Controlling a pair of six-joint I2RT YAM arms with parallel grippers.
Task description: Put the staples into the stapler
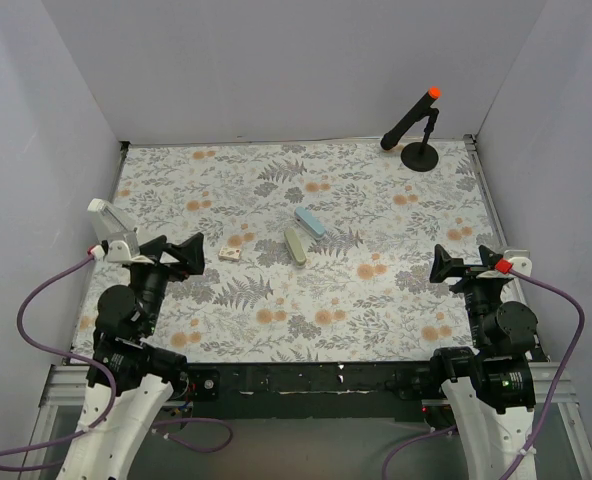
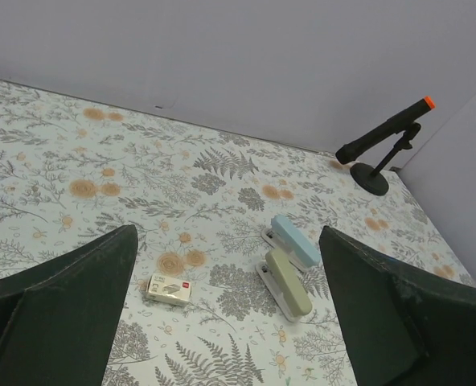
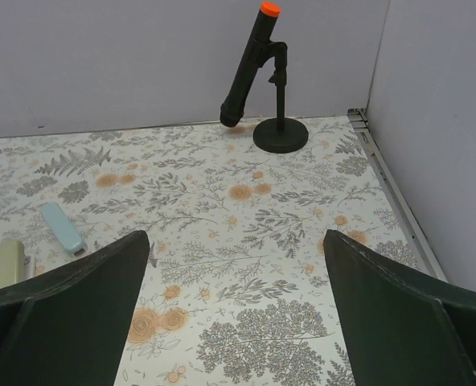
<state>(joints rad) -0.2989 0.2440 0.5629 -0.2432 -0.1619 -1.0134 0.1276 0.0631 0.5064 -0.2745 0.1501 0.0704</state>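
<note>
Two staplers lie side by side mid-table, both closed: a green stapler [image 1: 295, 246] [image 2: 289, 281] [image 3: 10, 261] and, just beyond it, a light blue stapler [image 1: 310, 221] [image 2: 295, 240] [image 3: 63, 227]. The small beige staples box [image 1: 230, 254] [image 2: 168, 289] lies flat to the left of the green one; the staples themselves are hidden. My left gripper [image 1: 191, 255] [image 2: 226, 233] hovers open near the table's left front, close to the box, holding nothing. My right gripper [image 1: 444, 266] [image 3: 235, 235] is open and empty at the right front, far from the staplers.
A black stand carrying a tilted black rod with an orange tip [image 1: 413, 125] [image 2: 383, 145] [image 3: 258, 80] sits at the back right corner. Grey walls close in the floral-patterned table [image 1: 376, 300] on three sides.
</note>
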